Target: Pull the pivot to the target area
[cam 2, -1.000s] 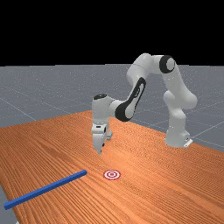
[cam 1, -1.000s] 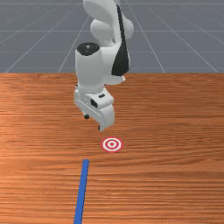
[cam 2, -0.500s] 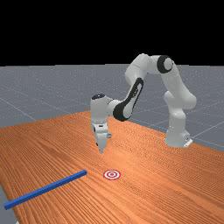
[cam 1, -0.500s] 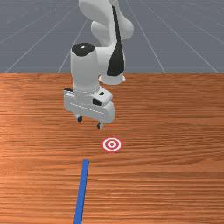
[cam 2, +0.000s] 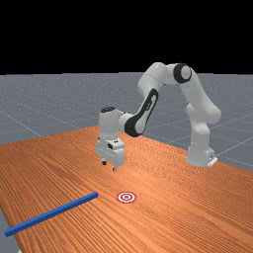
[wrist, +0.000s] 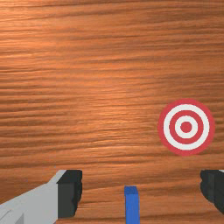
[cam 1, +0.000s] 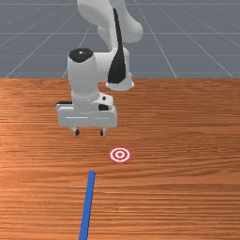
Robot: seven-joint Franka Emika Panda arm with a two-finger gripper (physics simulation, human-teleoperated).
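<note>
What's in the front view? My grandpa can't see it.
A white robot arm reaches over a wooden table, its end effector open above a round red-and-white target and, nearer the camera, a long blue bar.

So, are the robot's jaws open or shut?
Open: the front view shows the jaws standing well apart, with nothing gripped between them; the blue bar lies free of them.

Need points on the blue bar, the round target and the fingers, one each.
Blue bar [cam 2: 52,213]: far view, about the middle of its length.
Round target [cam 1: 120,154]: front view, its center.
Fingers [wrist: 69,194]: wrist view, dark tip of one finger.
</note>
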